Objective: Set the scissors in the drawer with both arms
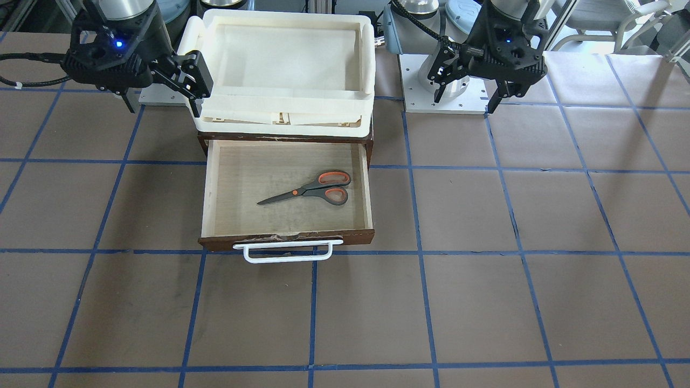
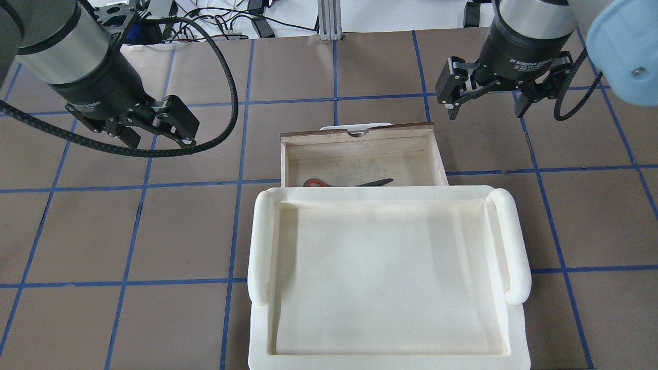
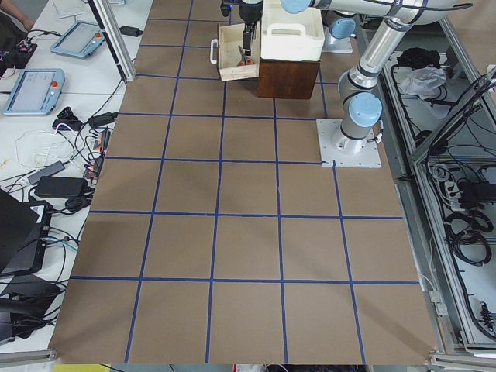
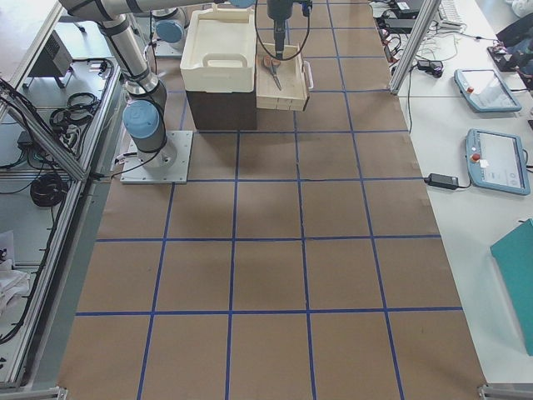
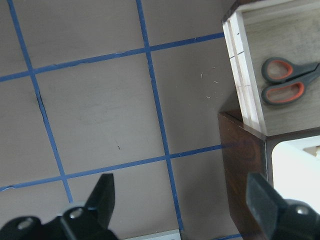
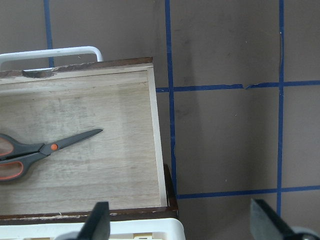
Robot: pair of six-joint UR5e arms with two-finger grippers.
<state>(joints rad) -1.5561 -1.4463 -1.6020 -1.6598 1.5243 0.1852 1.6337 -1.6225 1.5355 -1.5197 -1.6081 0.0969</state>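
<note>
The scissors (image 1: 312, 189) lie flat inside the open drawer (image 1: 285, 237), with the blades toward my right side. In the overhead view the scissors (image 2: 349, 183) are partly hidden by the tray rim. My left gripper (image 2: 154, 131) is open and empty, hovering above the table to the left of the drawer (image 2: 360, 134). Its wrist view shows the orange-lined handles (image 5: 285, 82). My right gripper (image 2: 486, 103) is open and empty, hovering just right of the drawer's front corner. Its wrist view shows the scissors (image 6: 35, 152) on the pale drawer floor.
A cream-white plastic tray (image 2: 257, 246) sits on the dark brown cabinet (image 5: 242, 165) behind the drawer. The drawer's white bar handle (image 1: 285, 253) faces away from me. Brown table paper with a blue tape grid surrounds it. The arm bases (image 1: 447, 102) stand behind.
</note>
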